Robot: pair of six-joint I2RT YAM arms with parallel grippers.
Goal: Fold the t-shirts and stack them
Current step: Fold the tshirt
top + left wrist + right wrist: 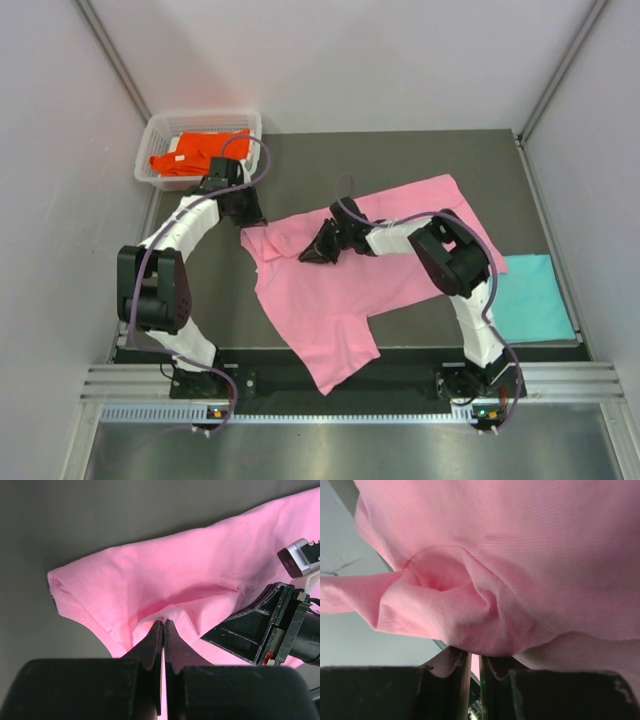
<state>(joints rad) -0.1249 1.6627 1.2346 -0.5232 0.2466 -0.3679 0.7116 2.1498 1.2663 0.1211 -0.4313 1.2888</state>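
Across the middle of the dark bench (400, 160) lies the light pink t-shirt (330, 300), spread loosely and creased. One end reaches toward the far right corner and another drapes over the near edge between the two arm bases. At the right edge, toward the near right corner, the teal t-shirt (530, 295) lies folded into a flat rectangle, just beside the pink cloth. The white wire-mesh basket (205, 118) sits in the far left corner with the bright orange t-shirt (200, 150) crumpled inside it.

The left gripper (163, 622) is at the pink shirt's left side, jaws pressed together with a thin fold of pink cloth pinched between them. The right gripper (474, 656) is close by, nearer the middle of the shirt. Its jaws are almost together, and they nip a bunched ridge of the same pink cloth.
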